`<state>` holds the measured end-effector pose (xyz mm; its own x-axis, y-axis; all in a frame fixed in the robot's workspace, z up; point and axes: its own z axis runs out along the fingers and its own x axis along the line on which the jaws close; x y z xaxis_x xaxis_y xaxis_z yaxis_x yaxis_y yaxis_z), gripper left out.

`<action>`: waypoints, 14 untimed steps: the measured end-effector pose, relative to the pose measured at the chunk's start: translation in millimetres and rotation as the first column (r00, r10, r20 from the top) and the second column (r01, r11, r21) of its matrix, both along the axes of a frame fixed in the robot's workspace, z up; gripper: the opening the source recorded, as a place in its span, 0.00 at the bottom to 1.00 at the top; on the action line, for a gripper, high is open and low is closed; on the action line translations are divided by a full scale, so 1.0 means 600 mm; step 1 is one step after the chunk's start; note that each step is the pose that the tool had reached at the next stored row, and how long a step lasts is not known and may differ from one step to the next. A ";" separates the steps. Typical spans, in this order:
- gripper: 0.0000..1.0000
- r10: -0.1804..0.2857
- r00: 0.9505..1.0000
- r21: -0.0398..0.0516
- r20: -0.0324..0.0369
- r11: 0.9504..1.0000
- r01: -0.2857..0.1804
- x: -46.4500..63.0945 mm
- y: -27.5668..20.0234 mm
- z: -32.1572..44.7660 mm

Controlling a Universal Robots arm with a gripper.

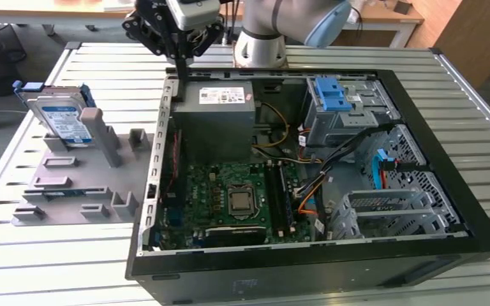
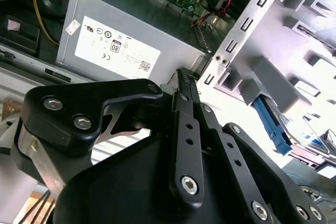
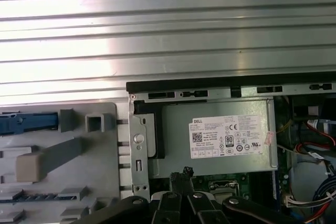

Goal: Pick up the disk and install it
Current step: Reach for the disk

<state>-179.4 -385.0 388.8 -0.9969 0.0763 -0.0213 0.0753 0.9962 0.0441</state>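
Observation:
The disk [image 1: 62, 118], silver with a white-and-blue label and a blue carrier frame, stands on edge in a grey fixture [image 1: 74, 172] at the exterior view's left, outside the computer case. My gripper [image 1: 180, 67] hangs above the case's rear left corner, over the edge of the grey power-supply box [image 1: 215, 121], well apart from the disk. In both wrist views its black fingers meet at the tips [image 2: 181, 74] [image 3: 186, 171] with nothing between them. In the first wrist view a blue edge [image 3: 23, 121] of the disk's frame shows at the fixture's far corner.
The open black computer case [image 1: 449, 153] holds the motherboard [image 1: 237, 197], cables and a grey metal cage with a blue latch [image 1: 337, 95]. The fixture has upright grey posts [image 1: 92, 124]. A slatted metal table [image 1: 74, 255] lies under everything.

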 end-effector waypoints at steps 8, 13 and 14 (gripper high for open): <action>0.11 0.000 1.000 0.000 -0.003 1.000 0.000 -0.021 0.0028 -0.002; 0.11 0.000 1.000 0.000 -0.005 1.000 0.000 -0.034 0.0041 -0.004; 0.11 0.000 1.000 0.000 -0.005 1.000 0.000 -0.036 0.0043 -0.004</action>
<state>-201.3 -382.4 386.4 -0.9970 0.0762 -0.0159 0.0754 0.9962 0.0437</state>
